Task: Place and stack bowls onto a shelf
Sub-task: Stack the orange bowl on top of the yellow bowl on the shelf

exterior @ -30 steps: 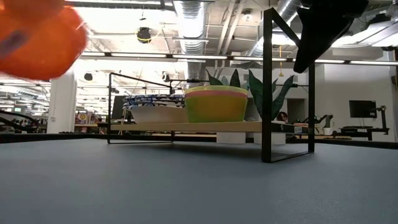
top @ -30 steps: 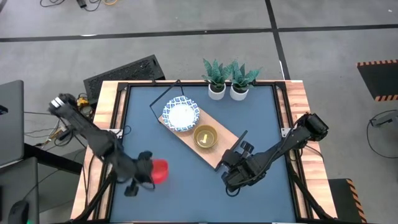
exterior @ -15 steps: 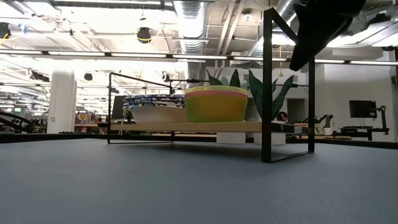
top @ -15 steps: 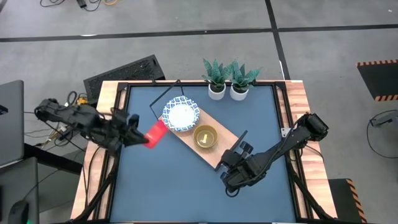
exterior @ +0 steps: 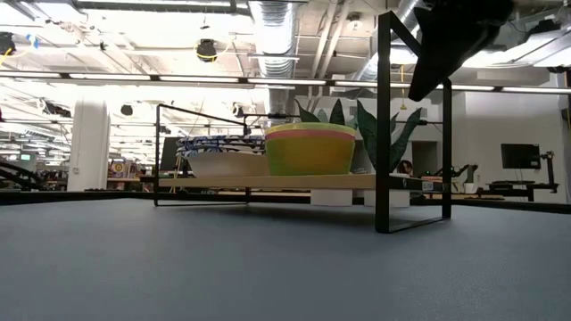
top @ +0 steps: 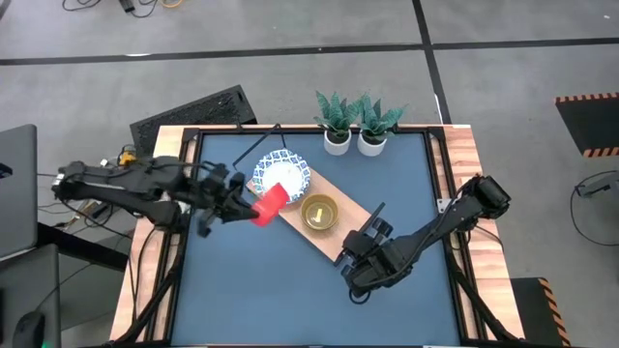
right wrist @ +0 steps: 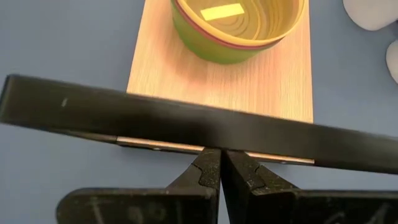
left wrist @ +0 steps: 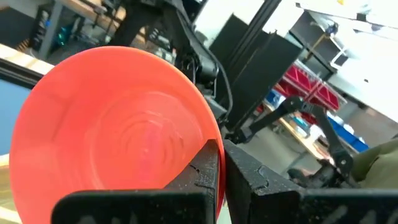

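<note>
Left gripper (top: 253, 209) clamped on the red bowl (top: 270, 204), probably dropping into the yellow stack (top: 319, 213) next; right gripper (top: 360, 259) closed, empty

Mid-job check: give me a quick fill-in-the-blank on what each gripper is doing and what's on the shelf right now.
The left gripper is shut on the ____ bowl.
The right gripper is shut on the shelf's black ____.
The plain stack on the shelf shows a ____ bowl inside.
Behind the shelf stand ____ potted plants.

Missing words: red; frame; yellow; two
</note>
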### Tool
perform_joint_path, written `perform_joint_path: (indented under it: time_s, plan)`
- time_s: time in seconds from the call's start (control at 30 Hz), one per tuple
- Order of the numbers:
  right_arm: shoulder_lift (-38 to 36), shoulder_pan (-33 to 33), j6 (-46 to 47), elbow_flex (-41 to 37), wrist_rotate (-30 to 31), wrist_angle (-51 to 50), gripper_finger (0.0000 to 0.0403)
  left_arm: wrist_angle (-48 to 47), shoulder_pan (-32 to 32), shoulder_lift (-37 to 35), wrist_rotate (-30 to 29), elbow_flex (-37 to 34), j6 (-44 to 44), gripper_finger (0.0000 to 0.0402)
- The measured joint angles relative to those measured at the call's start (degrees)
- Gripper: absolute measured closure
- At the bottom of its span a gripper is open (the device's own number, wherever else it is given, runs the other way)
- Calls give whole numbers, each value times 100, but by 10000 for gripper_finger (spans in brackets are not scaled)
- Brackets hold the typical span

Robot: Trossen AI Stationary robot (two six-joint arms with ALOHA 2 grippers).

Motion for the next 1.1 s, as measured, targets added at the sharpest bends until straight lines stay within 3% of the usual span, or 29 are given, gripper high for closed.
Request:
perform_joint_path:
  time_s: [0.37, 0.67, 0.83, 1.1]
  plan:
    - [0, 10, -9, 0, 23, -7, 372, 1281, 960, 1775, 1354, 0, 465, 402]
    - [0, 11, -4, 0, 157, -8, 372, 1233, 1320, 3000, 1243, 99, 1486, 402]
    - [0, 11, -2, 0, 173, -4, 372, 364, 1192, 3624, 944, 704, 2415, 402]
    - [0, 11, 11, 0, 173, -9, 372, -2370, 673, 4709, -246, 2374, 4499, 402]
